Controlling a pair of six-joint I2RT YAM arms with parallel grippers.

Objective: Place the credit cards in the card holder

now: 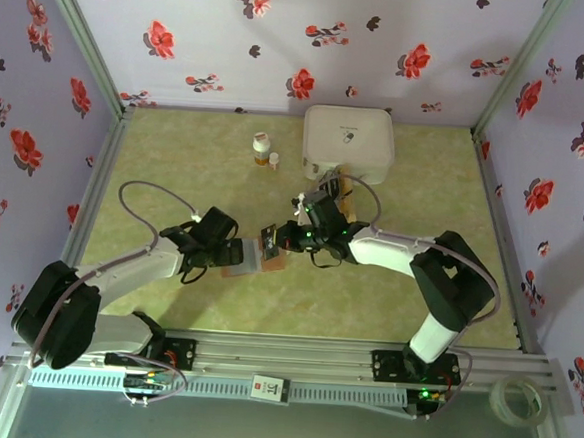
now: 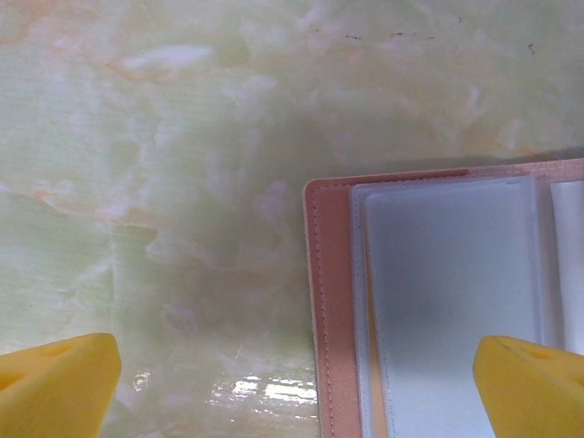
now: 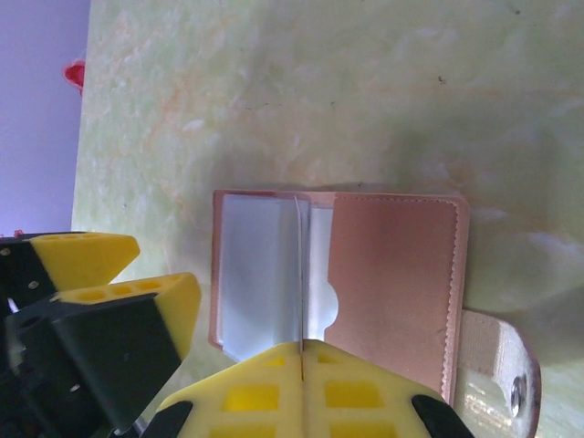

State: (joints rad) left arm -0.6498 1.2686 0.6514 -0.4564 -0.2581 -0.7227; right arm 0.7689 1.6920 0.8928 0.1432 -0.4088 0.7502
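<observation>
The card holder (image 3: 392,283) lies open on the table, reddish-brown leather with clear grey sleeves (image 3: 255,274). My right gripper (image 3: 301,351) is shut on a thin credit card (image 3: 299,265) that I see edge-on, standing upright over the sleeves along the holder's fold. From above, the card (image 1: 267,240) looks black with pale marks, and the right gripper (image 1: 280,240) is just right of it. My left gripper (image 2: 297,388) is open, its yellow fingers (image 2: 55,383) straddling the holder's left edge (image 2: 328,301) low over the table. In the top view the left gripper (image 1: 231,254) sits at the holder's (image 1: 249,266) left side.
A large white rounded box (image 1: 347,143) stands at the back, with two small bottles (image 1: 263,149) to its left. The holder's strap with a snap (image 3: 497,365) lies out to one side. Floral walls close the table on three sides.
</observation>
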